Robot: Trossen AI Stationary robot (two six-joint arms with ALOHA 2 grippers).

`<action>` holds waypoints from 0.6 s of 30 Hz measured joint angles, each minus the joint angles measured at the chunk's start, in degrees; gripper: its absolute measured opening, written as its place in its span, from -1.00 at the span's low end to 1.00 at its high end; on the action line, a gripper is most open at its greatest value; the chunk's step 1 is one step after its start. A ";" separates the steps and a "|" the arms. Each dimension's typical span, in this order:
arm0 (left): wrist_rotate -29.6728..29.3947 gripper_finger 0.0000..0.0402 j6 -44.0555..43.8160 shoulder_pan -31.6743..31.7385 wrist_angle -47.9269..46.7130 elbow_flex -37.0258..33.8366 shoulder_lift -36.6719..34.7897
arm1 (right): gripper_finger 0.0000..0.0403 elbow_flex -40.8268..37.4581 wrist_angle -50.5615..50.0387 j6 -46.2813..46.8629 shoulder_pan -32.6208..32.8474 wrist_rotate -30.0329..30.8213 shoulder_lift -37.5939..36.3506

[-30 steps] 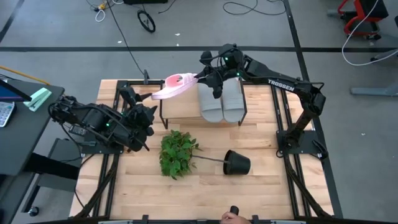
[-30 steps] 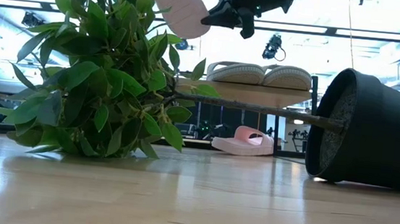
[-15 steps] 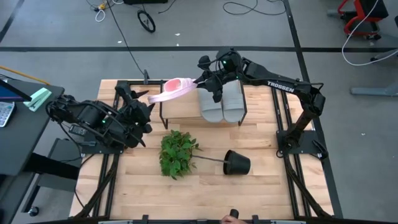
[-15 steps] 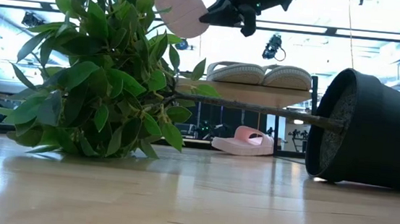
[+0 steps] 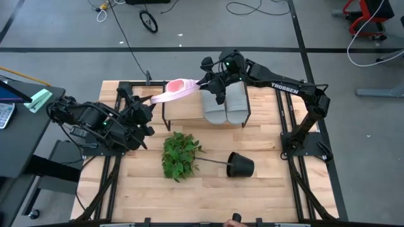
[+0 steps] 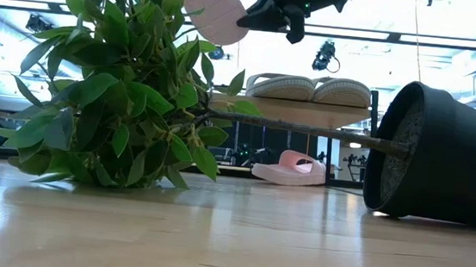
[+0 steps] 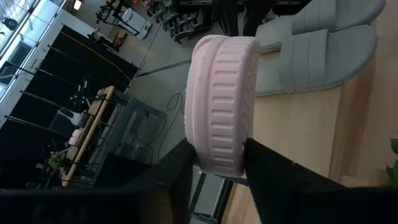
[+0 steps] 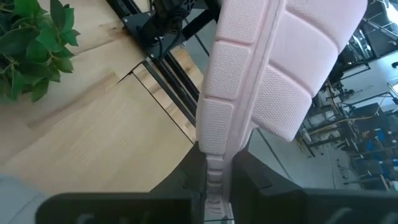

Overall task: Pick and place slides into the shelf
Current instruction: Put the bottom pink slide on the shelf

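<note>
A pale pink slide hangs in the air over the shelf's left end, its ribbed sole facing the left wrist camera. My right gripper is shut on its strap end and my left gripper is closing on its other end. Two grey slides lie side by side on the shelf's wooden top. A second pink slide rests sole-down on the table beneath the shelf, seen in the low view. My left gripper has the slide's free end between its two fingers, one on each face of the sole, coming from the table's left. That end is clear of the shelf. My right gripper pinches the sole at the strap end through its thickness, coming level from the right, fingers along the slide. The slide is lifted clear and slopes down toward the right arm.
A fallen artificial plant lies on the table's middle: green leaves, thin stem, black pot on its side. It fills the foreground of the low view. Black frame rails run along the table's left and right sides.
My left gripper has stayed at the slide's free end and begun closing on it. My right gripper has carried the slide slightly toward the table's near edge.
</note>
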 joint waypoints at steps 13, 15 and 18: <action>-0.41 -0.61 -1.01 0.06 0.86 0.00 0.00 | 0.03 0.07 -4.46 -1.61 0.07 1.91 -0.01; -0.52 -0.62 -1.19 0.68 0.89 0.00 0.00 | 0.24 0.07 -4.47 -1.49 0.07 4.23 -0.02; -0.57 -0.66 -1.33 1.77 0.86 0.00 0.00 | 0.50 0.07 -4.44 -1.42 0.17 8.50 -0.02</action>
